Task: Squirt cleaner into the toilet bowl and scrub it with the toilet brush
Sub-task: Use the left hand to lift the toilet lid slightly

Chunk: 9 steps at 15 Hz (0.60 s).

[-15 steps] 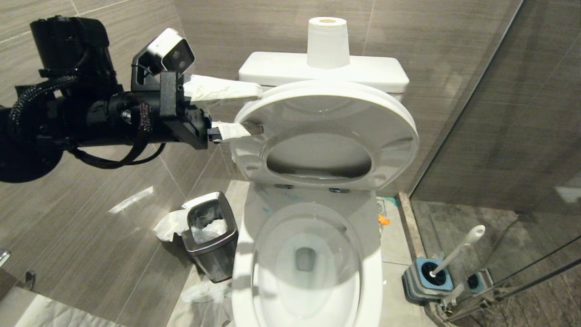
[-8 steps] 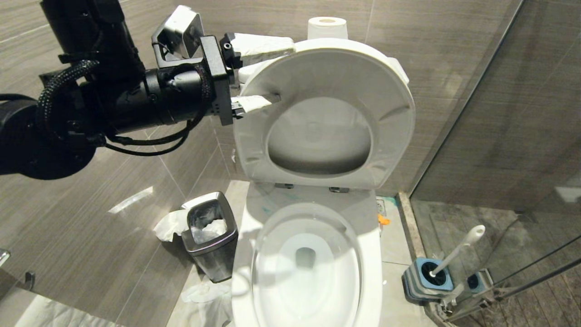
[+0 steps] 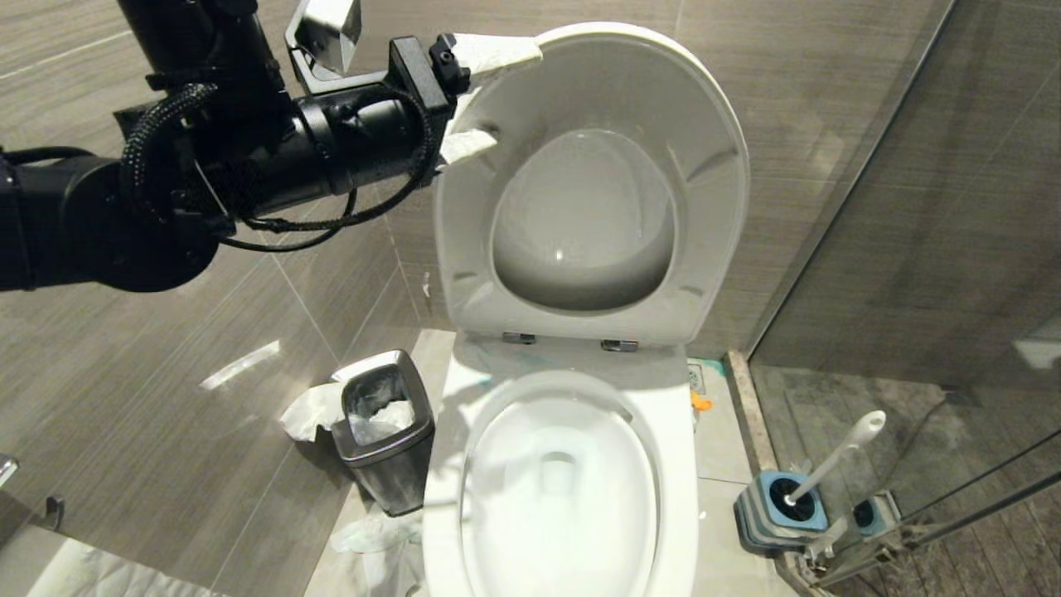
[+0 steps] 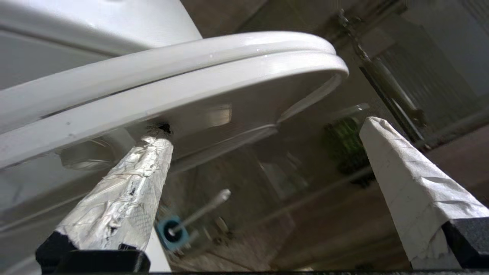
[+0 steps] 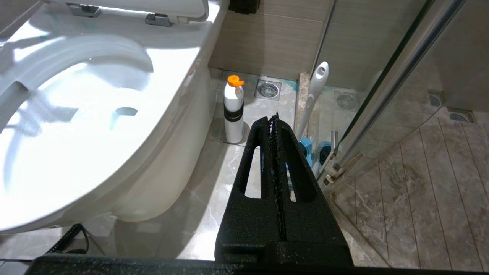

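two pincers: our left pincer (image 3: pixel 477 99), spread wide, props the white hinged seat and lid (image 3: pixel 588 182) upright over the white glossy toilet bowl (image 3: pixel 675 464); our right pincer (image 5: pixel 273 126) is pressed together. next we'd fetch the orange-capped white bottle (image 5: pixel 233 109); the slim white toilet brush (image 3: pixel 833 456) waits far right.

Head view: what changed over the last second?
The left pincer, open with one finger under the edge, swung the seat and lid up from half-raised to nearly upright, now hiding the tank and paper roll. Unchanged: the toilet bowl, bin and toilet brush in its base.
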Motion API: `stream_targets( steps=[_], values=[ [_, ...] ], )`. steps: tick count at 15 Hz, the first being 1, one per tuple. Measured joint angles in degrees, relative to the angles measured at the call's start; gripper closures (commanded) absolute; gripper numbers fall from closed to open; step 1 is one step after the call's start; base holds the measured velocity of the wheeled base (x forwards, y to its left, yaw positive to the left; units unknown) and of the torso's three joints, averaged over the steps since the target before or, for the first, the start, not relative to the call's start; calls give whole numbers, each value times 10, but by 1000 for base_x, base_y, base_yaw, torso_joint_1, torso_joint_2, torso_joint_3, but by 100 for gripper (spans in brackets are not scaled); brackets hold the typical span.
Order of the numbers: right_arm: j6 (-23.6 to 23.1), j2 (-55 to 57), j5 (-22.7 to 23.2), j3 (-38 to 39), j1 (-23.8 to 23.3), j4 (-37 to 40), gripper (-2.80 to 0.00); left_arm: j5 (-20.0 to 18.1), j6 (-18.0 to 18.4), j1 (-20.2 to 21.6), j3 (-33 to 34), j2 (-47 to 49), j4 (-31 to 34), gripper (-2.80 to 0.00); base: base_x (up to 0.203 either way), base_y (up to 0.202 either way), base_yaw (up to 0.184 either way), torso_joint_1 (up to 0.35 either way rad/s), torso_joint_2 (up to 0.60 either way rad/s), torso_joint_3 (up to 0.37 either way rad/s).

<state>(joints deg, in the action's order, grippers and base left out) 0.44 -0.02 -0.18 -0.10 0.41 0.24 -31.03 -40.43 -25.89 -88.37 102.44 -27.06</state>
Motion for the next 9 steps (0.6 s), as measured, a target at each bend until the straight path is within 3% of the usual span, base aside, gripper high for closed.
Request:
stream_targets(
  steps=[4, 9],
  values=[
    [0, 0, 0, 0, 0, 0, 0, 43, 64, -7, -57, 59, -18, -280, 0, 0, 0, 0, 0, 0],
    [0, 0, 0, 0, 0, 0, 0, 55, 137, -26, -82, 135, -57, -280, 0, 0, 0, 0, 0, 0]
  ],
)
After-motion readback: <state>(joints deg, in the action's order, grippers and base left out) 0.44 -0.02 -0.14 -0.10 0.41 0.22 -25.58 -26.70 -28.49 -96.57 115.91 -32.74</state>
